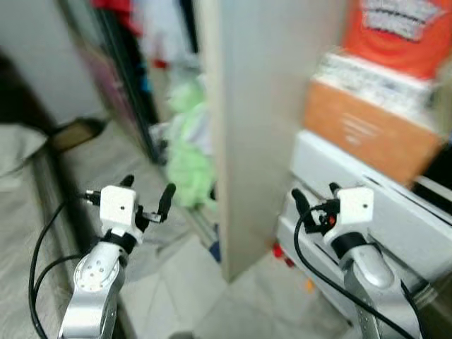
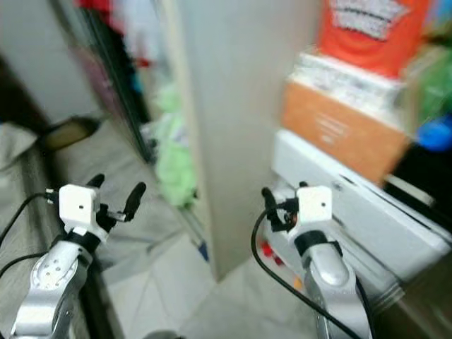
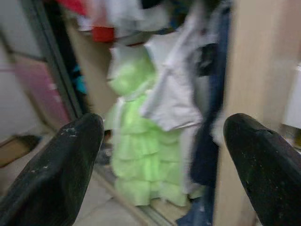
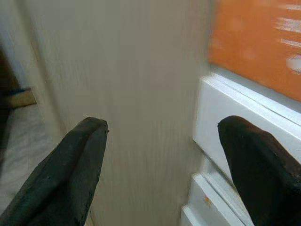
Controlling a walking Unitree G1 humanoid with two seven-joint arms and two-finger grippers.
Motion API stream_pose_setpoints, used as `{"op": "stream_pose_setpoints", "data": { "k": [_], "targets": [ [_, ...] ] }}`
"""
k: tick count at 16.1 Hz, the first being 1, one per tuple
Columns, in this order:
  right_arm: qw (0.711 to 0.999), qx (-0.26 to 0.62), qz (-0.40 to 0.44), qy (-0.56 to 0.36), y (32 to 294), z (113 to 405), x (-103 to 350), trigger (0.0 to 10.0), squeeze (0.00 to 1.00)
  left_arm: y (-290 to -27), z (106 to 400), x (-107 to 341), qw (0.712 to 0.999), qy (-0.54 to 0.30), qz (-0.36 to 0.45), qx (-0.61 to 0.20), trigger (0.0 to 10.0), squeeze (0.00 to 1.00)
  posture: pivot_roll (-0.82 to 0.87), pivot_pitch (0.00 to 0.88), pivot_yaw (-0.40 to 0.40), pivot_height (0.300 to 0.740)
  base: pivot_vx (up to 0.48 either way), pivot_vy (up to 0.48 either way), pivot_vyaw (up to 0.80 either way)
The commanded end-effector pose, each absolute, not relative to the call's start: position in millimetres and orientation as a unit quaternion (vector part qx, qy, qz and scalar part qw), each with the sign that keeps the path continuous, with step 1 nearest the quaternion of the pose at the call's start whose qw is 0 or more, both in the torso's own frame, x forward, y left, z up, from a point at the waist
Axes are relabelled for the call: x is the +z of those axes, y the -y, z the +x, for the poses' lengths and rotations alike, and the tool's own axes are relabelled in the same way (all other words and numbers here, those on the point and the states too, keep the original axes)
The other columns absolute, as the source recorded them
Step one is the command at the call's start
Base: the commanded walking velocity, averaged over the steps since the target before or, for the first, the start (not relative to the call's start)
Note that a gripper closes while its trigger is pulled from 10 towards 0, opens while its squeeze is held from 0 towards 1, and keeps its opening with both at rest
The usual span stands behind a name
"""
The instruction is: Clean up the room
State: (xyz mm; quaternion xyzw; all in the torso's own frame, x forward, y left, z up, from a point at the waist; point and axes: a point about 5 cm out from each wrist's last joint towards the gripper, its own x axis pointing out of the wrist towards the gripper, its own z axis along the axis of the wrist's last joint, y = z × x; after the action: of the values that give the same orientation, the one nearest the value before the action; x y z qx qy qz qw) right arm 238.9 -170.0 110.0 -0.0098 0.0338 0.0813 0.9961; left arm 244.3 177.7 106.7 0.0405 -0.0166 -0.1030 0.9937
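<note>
Left gripper (image 1: 147, 191) raised at chest height ahead of the body, fingers spread wide apart, nothing between them. Pointed toward the open wardrobe (image 1: 152, 85), at a green ruffled dress (image 3: 138, 155) hanging among white and dark clothes. Right gripper (image 1: 313, 195) raised level with the left, fingers likewise apart and empty. Aimed at the flat face of the wooden panel (image 1: 261, 134), with the white drawers (image 1: 395, 212) just beside it.

Panel noted upright between the two grippers, dividing wardrobe from drawers. Orange box (image 1: 367, 131) seen resting on top of the drawers, an orange shirt (image 1: 395, 28) above it. Small red and orange items (image 1: 282, 256) noted on the floor (image 1: 212, 296) at the foot of the drawers; too blurred to identify. Bare tiled floor observed ahead of the panel and between the arms. Grey bedding (image 1: 21, 233) close along the left arm; a flat brown item (image 1: 74, 133) lying past it near the wall, kind not discernible. Head views blurred throughout.
</note>
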Motion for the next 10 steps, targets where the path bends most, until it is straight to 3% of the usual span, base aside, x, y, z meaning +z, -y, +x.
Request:
{"op": "stream_pose_setpoints", "data": {
  "k": [1,10],
  "targets": [
    [0.995,0.094,-0.007,-0.027,164.4,240.8,112.9,10.0,0.0,-182.4,244.5,107.6,0.995,0.018,0.046,-0.092,10.0,0.0,-0.04,0.003,0.003,0.74,0.0,0.0,0.8],
    [0.994,0.107,-0.001,-0.034,162.0,243.4,110.4,10.0,0.0,-181.9,245.3,106.9,0.994,0.016,0.045,-0.095,10.0,0.0,-0.03,0.0,0.007,0.74,0.0,0.0,0.8]
  ]
}}
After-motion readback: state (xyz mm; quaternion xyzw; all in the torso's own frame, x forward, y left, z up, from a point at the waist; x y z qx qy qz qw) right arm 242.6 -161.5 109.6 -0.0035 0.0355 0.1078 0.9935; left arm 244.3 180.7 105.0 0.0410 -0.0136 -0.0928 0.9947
